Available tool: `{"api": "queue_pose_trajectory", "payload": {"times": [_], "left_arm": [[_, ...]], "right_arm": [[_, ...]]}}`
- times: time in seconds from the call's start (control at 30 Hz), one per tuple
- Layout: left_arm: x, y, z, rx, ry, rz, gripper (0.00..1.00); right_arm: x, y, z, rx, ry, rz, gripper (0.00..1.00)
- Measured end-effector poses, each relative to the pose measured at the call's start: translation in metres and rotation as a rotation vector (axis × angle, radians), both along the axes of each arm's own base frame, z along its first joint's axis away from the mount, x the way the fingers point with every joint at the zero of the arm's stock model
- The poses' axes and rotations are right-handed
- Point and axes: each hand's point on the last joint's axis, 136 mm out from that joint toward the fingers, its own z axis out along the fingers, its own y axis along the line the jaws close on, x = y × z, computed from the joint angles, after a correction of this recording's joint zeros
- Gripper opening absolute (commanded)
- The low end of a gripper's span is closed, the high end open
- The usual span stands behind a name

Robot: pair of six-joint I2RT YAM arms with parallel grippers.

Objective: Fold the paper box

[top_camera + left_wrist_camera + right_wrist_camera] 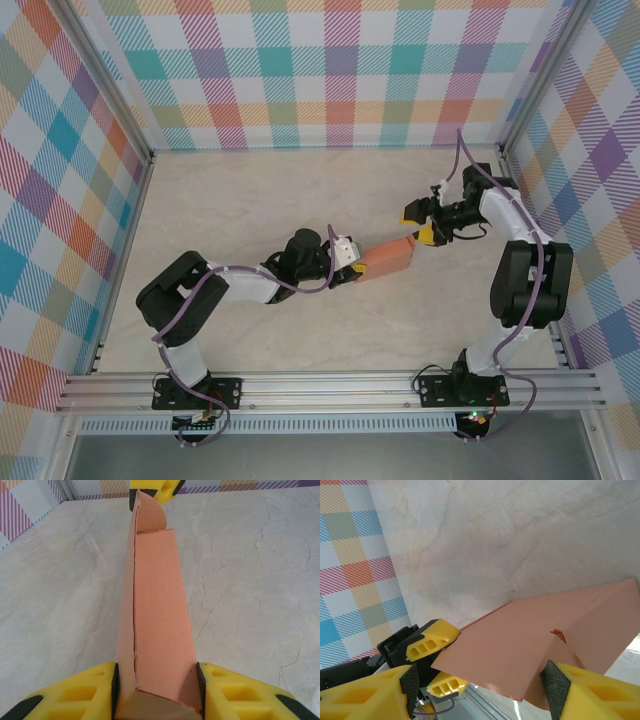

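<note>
We have the left hand (355,267) clamped on the near end of the paper box (388,258) over the counter (250,195), its long axis pointing at the right hand (420,226), whose jaws stand wide apart by the far flap.

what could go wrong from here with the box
1. The left gripper clamps just one end of the paper box, so a push from the open right gripper at the far end may pivot it or slip it out.
2. The rounded end flap is untucked; a finger catching it off-line could crease it instead of folding it in.
3. The cardboard looks thin, so the squeeze may buckle its walls.
</note>
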Motion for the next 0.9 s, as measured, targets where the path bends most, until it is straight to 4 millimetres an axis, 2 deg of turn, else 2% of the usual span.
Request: {"api": "queue_pose_trajectory", "payload": {"times": [0.27, 0.9], "left_arm": [[0.0003, -0.0004, 0.0006, 0.001, -0.002, -0.001, 0.32], [0.0020, -0.0021, 0.0007, 0.019, 0.015, -0.001, 0.31]], "right_arm": [[0.0031, 0.0008, 0.0076, 0.009, 0.003, -0.002, 0.67], [0.0058, -0.0005, 0.0025, 0.041, 0.045, -0.041, 0.67]]}}
